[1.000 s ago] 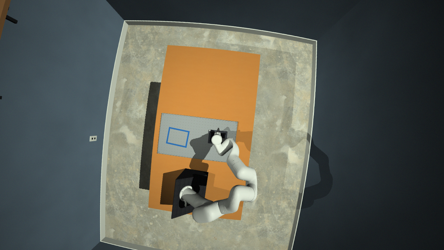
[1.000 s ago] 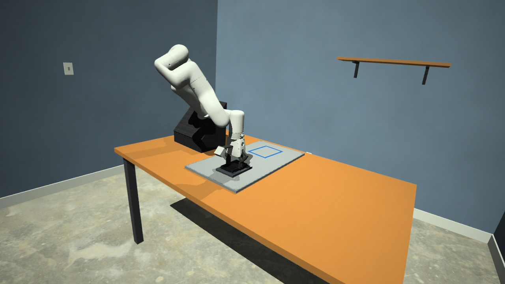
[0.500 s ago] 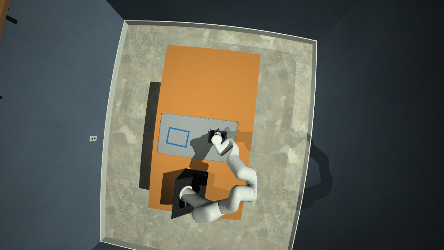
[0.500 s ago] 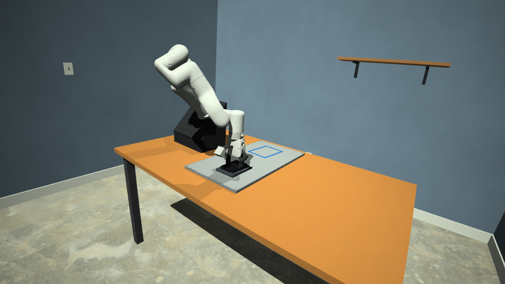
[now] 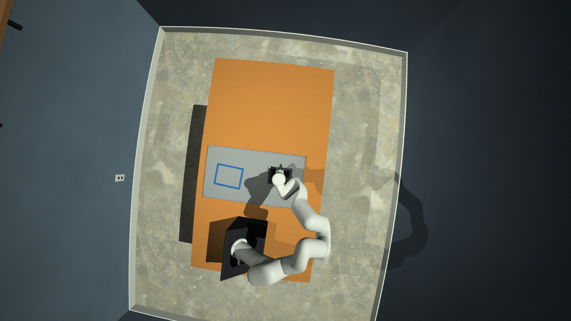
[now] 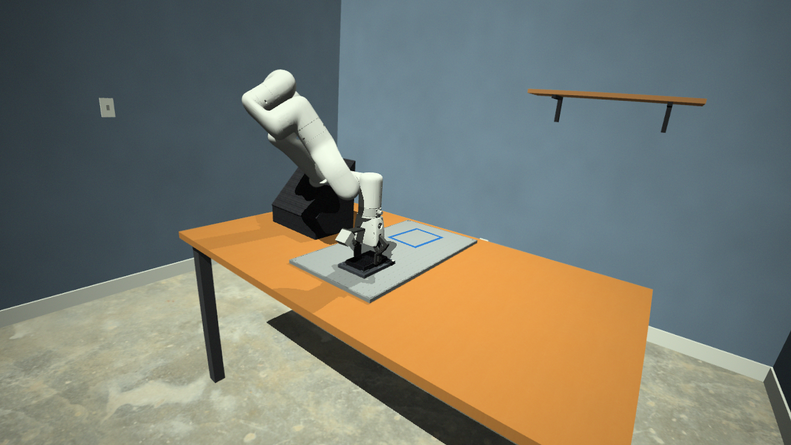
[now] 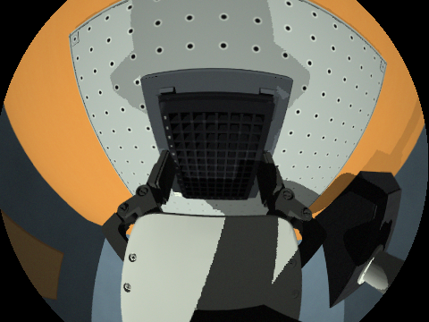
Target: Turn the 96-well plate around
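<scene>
We see gripper [image 7: 216,175] released, fingers straddling 96-well plate [image 7: 216,143] in nest N1 [image 7: 281,89], letting it settle between locators.

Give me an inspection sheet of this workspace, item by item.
Surface: orange table carrying a grey perforated deck.
Job's things: black 96-well plate lying in nest N1; blue taped outline B1 holds nothing.
Clutter: nothing seen.
Grippers: gripper open, fingers flanking the plate's near end, holding nothing.
Cables: nothing seen.
Surroundings: black arm pedestal, wall shelf, wall plate, concrete floor.
</scene>
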`<state>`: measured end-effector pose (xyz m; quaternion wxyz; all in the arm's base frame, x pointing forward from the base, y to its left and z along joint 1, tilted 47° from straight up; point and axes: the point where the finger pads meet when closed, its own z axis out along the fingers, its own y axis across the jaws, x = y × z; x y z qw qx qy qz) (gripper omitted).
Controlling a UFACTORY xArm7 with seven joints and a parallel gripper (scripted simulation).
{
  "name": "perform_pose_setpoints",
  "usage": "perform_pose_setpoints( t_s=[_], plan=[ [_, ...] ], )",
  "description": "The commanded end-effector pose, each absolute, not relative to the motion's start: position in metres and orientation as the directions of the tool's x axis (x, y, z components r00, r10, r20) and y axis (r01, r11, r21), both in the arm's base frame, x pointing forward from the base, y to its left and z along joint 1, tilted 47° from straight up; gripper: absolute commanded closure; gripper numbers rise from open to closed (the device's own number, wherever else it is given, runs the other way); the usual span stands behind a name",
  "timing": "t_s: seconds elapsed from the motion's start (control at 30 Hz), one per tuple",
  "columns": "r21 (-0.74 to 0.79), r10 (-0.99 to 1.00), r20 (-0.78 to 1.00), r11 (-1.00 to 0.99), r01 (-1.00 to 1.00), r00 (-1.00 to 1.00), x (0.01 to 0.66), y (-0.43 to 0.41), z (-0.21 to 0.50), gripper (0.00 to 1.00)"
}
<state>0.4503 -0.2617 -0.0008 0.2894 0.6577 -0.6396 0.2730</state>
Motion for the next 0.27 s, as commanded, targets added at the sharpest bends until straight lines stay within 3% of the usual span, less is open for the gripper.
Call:
perform_pose_setpoints(
  t_s=[0.0,0.23],
  plan=[
    [0.029,-0.684,0.729,-0.018,-0.999,0.033,0.4521,-0.2563,0.0033,0.0],
    [0.029,-0.684,0.729,-0.018,-0.999,0.033,0.4522,-0.2485,0.0106,0.0]
  ],
)
